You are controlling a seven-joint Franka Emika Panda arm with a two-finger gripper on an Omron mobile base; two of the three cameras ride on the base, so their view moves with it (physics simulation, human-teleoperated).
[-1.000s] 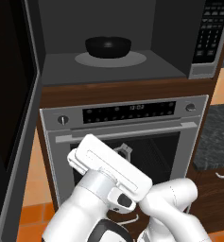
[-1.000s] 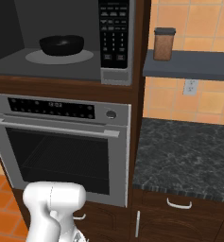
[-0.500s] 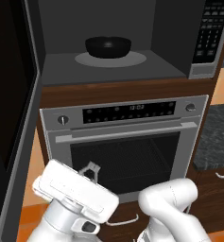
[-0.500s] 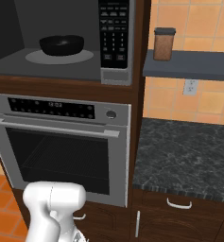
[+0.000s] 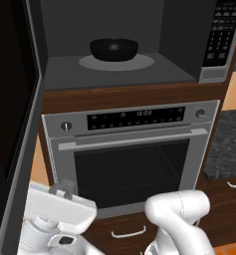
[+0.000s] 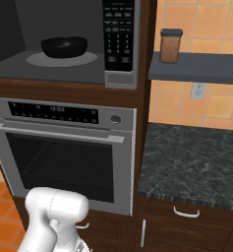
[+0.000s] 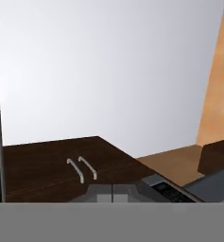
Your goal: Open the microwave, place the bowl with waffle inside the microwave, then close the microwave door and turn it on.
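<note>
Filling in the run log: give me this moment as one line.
bowl: on turntable inside microwave | microwave door: open, swung left | arm: low before oven | gripper: state unclear

One bowl (image 5: 114, 49), one jar (image 6: 170, 46)

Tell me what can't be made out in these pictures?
- Waffle: the bowl on the turntable in the microwave hides its inside in both base views.
- Microwave door: cut off by the left base view's edge.
- Claw: open or shut can't be told in the hand view.

Even, shadowless, sharp rendered light
</note>
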